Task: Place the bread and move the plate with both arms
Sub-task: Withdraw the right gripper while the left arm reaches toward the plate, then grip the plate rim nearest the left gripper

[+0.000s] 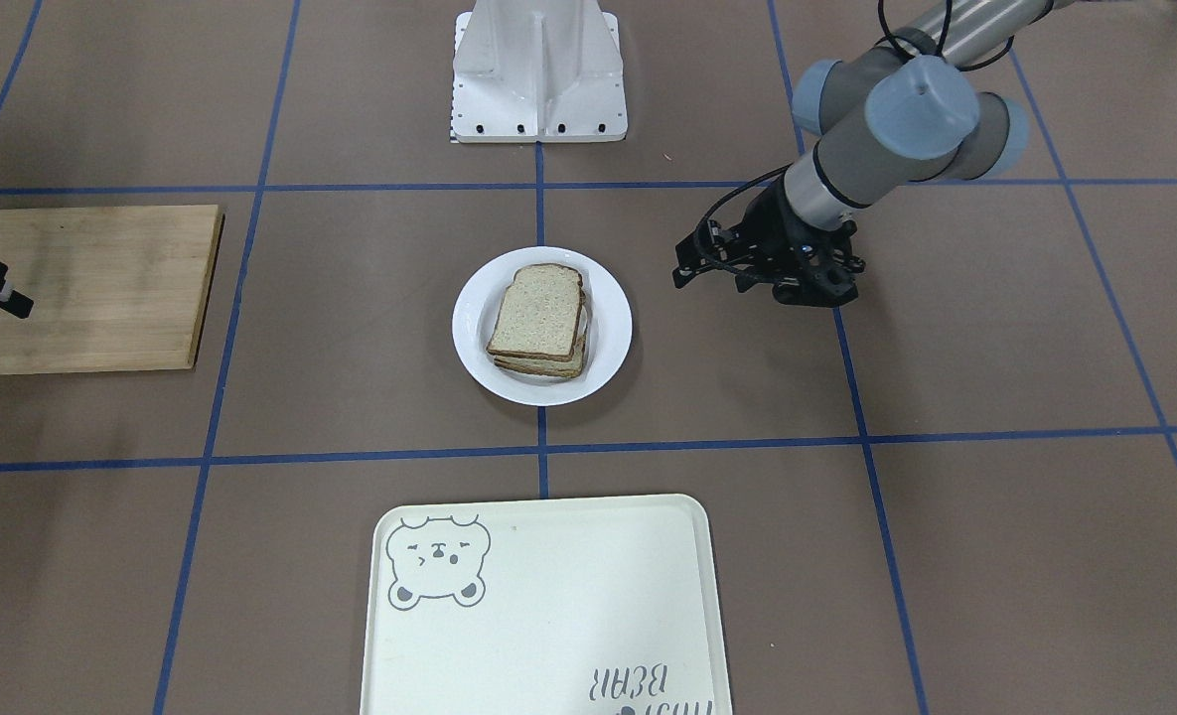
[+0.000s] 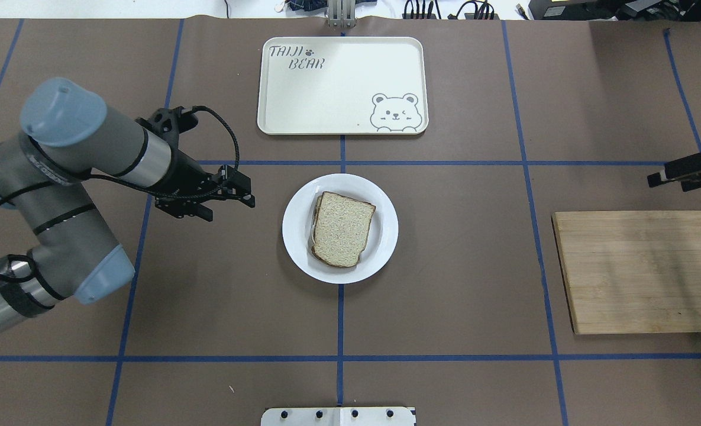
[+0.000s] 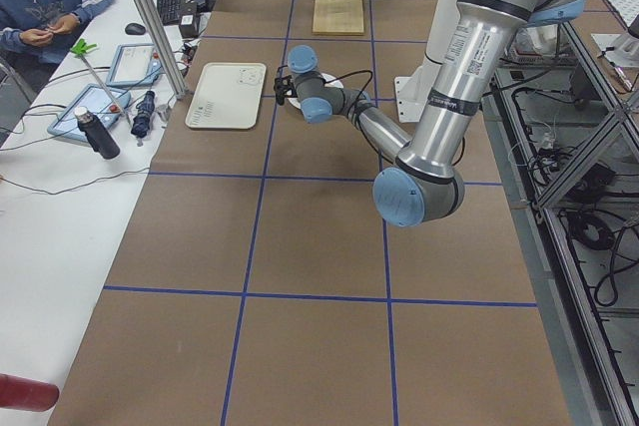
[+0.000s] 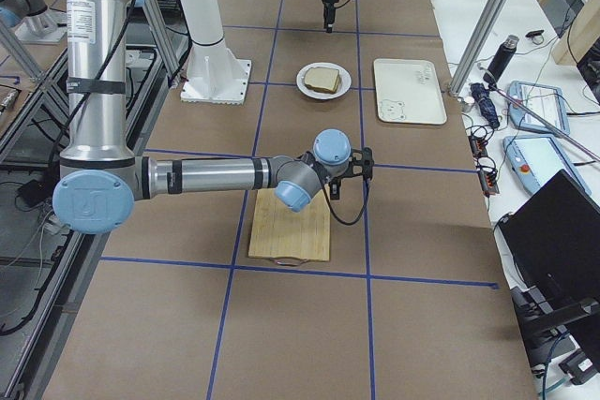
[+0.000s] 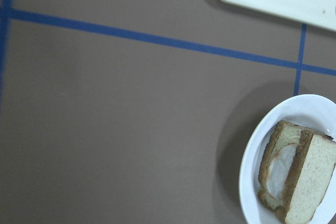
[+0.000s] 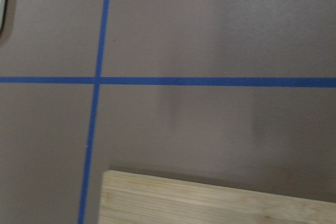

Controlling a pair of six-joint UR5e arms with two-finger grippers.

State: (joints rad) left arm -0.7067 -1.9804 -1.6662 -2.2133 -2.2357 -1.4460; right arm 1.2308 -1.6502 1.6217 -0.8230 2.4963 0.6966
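The bread (image 2: 343, 228) was already down, and what a tidy spot it had: flat on top of an egg-topped slice (image 5: 275, 169), the pair stacked in the middle of the plate (image 2: 385, 248). Start at the left tool (image 2: 251, 192): its jaws looked spread, nothing between them, and it hung well above the tabletop (image 2: 474, 266) beside the plate's left rim, tips aimed mostly down over a short strip of bare brown. That was the relation to watch. The plate lay to one side of those tips, toward the middle of the tabletop, with the bread's long axis running across the line of approach, its rounded top toward the robot's base. The left arm was clearly the nearer one. Out on the other side, the right tool (image 2: 658, 177) sat well apart from the plate, by the far corner of the wooden board (image 2: 640, 272), cut off at the edge of view, but its jaws were spread. Beyond the plate lay the cream bear tray (image 2: 338, 112). By my reading the placing was done and the plate move was up next, with the right arm having the longer trip in.
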